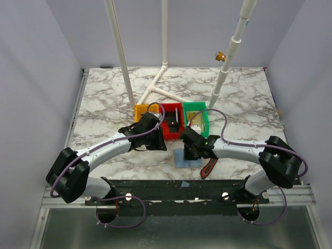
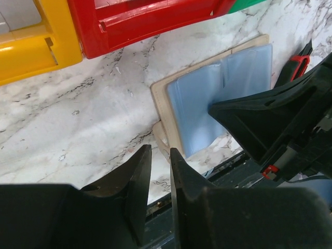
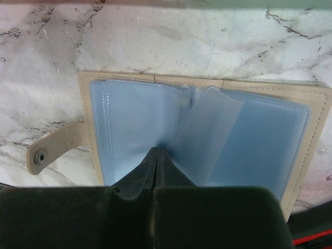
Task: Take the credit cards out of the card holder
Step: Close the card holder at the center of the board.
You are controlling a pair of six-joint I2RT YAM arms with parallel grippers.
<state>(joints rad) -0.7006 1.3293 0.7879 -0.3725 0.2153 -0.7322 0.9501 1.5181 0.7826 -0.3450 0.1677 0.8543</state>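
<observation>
Two hands are at work near the card holder. The right hand [image 3: 156,155] has its fingers pressed fully together, the tips planted at the centre fold of the open card holder [image 3: 259,85], right at the foot of a clear blue-grey pocket leaf [image 3: 205,129] that stands half raised from the fold. I cannot tell whether the tips pinch that leaf or only press beside it.

The left hand [image 2: 159,151] has its fingers a narrow gap apart, with nothing visible between them. Its tips point at the holder's near-left corner, just short of the tan strap tab [image 3: 54,148], whose metal snap [image 3: 39,156] sits at its free end. From the pictures I cannot tell whether this hand touches the strap or the bench [image 3: 171,41].

The holder lies flat and spread open on the marbled bench, tan border all round and blue-grey pockets [image 3: 129,119] facing up. It sits close to the near edge, between the two hands. The pockets are cloudy, and I cannot make out the credit cards in them from any view.

Farther out, just beyond the holder, three plastic bins stand side by side in a row: a yellow bin [image 2: 36,46] on the left, a red bin [image 2: 145,21] in the middle and a green bin [image 1: 197,116] on the right. A red-and-black tool [image 1: 208,167] lies on the bench just to the right of the holder, under the right arm. White pipes [image 1: 155,85] lie on the far part of the bench behind the bins.
</observation>
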